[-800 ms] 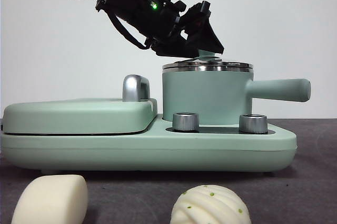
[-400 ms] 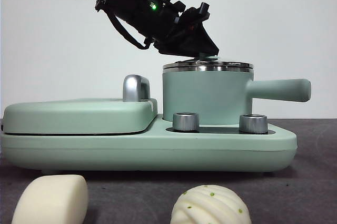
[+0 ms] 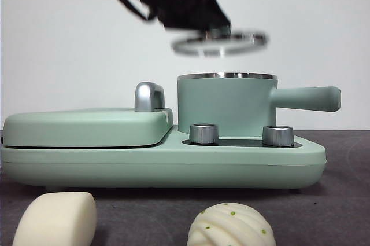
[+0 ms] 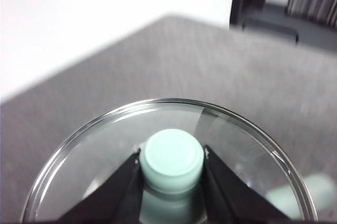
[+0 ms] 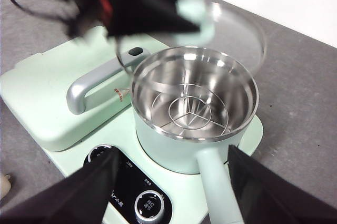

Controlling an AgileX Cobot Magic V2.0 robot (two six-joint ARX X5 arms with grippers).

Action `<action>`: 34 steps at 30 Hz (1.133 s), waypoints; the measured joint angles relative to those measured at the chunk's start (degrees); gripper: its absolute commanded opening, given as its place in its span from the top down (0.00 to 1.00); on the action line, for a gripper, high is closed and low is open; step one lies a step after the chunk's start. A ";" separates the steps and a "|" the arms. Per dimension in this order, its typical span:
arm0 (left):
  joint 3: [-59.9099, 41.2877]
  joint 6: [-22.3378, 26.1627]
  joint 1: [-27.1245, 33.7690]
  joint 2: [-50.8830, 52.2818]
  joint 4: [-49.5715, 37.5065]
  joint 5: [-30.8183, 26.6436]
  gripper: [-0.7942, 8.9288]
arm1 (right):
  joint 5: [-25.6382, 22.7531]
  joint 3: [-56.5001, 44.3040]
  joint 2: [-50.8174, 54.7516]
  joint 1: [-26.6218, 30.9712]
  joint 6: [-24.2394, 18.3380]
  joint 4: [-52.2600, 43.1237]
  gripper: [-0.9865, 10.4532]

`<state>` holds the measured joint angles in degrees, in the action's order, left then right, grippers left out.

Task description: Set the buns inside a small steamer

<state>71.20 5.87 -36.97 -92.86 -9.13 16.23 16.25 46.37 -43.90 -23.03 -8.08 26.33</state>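
My left gripper [image 4: 172, 167] is shut on the green knob [image 4: 172, 156] of the glass lid [image 4: 89, 174]. It holds the lid [image 3: 219, 43] in the air just above the small steamer [image 3: 225, 104]. The steamer [image 5: 194, 103] stands open, showing a steel rack inside. Both buns lie on the table at the near edge: the smooth one [image 3: 55, 220] on the left, the pleated one with green specks [image 3: 231, 226] to its right. My right gripper [image 5: 174, 192] hangs open above the steamer's handle side, holding nothing.
The steamer sits on a mint-green base [image 3: 162, 165] with two steel dials [image 3: 203, 133]. A flat hinged grill plate [image 3: 87, 127] with a chrome handle [image 5: 92, 87] fills the base's left half. The steamer's straight handle [image 3: 306, 98] sticks out to the right.
The left gripper has closed on the knob and lifted the lid off the steamer, up and slightly left. The buns and the right arm have not moved.
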 measured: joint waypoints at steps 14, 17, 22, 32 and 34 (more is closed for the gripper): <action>0.15 -0.74 3.30 18.62 26.64 -6.45 0.90 | 0.20 0.00 0.00 -0.02 -0.61 -0.02 0.62; 0.15 -0.74 5.18 21.79 32.02 -7.89 0.90 | 1.25 0.00 0.00 -0.35 1.01 0.00 0.62; 0.15 -0.74 7.52 26.23 36.54 -8.22 0.90 | 6.51 0.00 -0.22 -2.58 5.49 0.02 0.62; -0.85 -0.42 13.97 33.77 46.29 -9.03 0.90 | 4.96 0.00 -9.81 -17.97 6.58 -0.35 0.62; -1.46 -0.28 15.39 35.15 47.19 -9.01 0.90 | 3.21 0.00 -12.66 -22.05 5.77 -1.97 0.63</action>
<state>69.73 5.58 -21.58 -57.71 38.06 7.22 19.46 46.37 -56.55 -45.08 -2.31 24.36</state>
